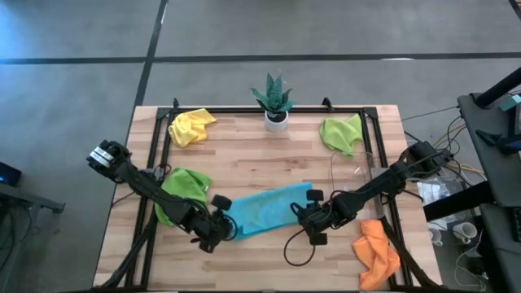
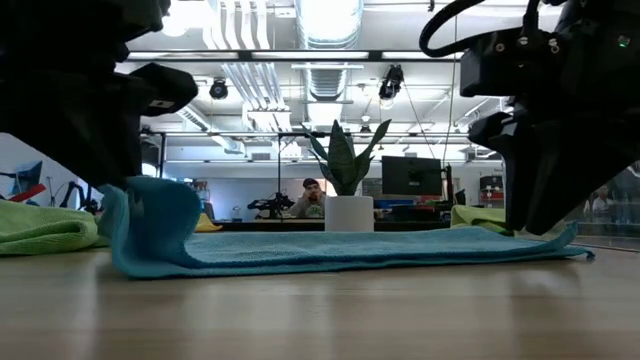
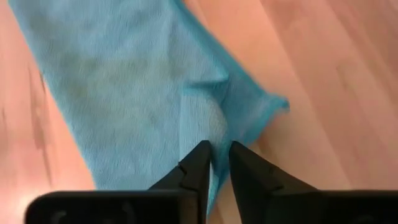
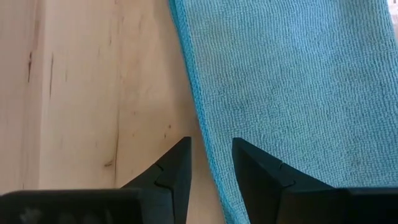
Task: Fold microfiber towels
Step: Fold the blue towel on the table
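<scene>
Wooden tabletop carried the light blue towel (image 1: 267, 208), lying flat between the arms. The left gripper (image 3: 215, 163), nearly closed, pinched its raised edge; the right gripper (image 4: 211, 155) stood part open over the opposite edge, holding nothing. Limp and light, it would probably sag, so corners looked best.

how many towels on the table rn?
5: yellow towel far left, green towel far right, second green towel left, blue towel centre, orange towel near right.
</scene>
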{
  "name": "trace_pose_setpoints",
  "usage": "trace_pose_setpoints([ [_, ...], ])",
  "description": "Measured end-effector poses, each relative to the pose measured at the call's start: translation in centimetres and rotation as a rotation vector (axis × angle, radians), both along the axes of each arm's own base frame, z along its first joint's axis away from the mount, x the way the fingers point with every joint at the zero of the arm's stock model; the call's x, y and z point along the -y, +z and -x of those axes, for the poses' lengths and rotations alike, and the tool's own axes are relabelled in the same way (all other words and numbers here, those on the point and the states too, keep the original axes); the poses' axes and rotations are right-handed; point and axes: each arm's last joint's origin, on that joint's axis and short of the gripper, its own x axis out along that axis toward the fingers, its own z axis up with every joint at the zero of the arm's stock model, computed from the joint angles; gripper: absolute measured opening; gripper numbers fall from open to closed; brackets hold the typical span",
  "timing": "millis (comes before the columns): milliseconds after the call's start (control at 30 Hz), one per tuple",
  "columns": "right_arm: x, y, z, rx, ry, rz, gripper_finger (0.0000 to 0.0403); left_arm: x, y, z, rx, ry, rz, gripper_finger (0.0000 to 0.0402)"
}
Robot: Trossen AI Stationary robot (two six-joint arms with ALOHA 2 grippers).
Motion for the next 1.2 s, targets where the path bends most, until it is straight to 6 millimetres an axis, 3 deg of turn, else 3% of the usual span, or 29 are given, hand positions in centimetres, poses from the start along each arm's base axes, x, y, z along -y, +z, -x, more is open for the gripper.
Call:
trace_pose_setpoints([
  [367,0.0,0.0,0.0,0.001,0.003,0.003,0.0112,-0.1,-1.1,-0.1,0.091,0.011,0.053,0.0052],
  [567,0.0,0.0,0.0,0.002,0.001,0.003,0.0112,-0.7,-2.0,0.0,0.126,0.104,0.043,0.0052],
  [733,0.0,0.0,0.0,0.001,0.001,0.003,0.0111,-0.6,-2.5,-0.2,0.113,0.122,0.046,0.0018],
  [1067,0.0,0.0,0.0,0.001,0.002,0.004,0.0111,-0.5,1.2,-0.1,0.148,0.102,0.109,0.0001],
  [1200,0.0,0.0,0.0,0.000,0.002,0.004,0.0111,-0.2,1.6,0.1,0.101,0.072,0.252,0.0001],
])
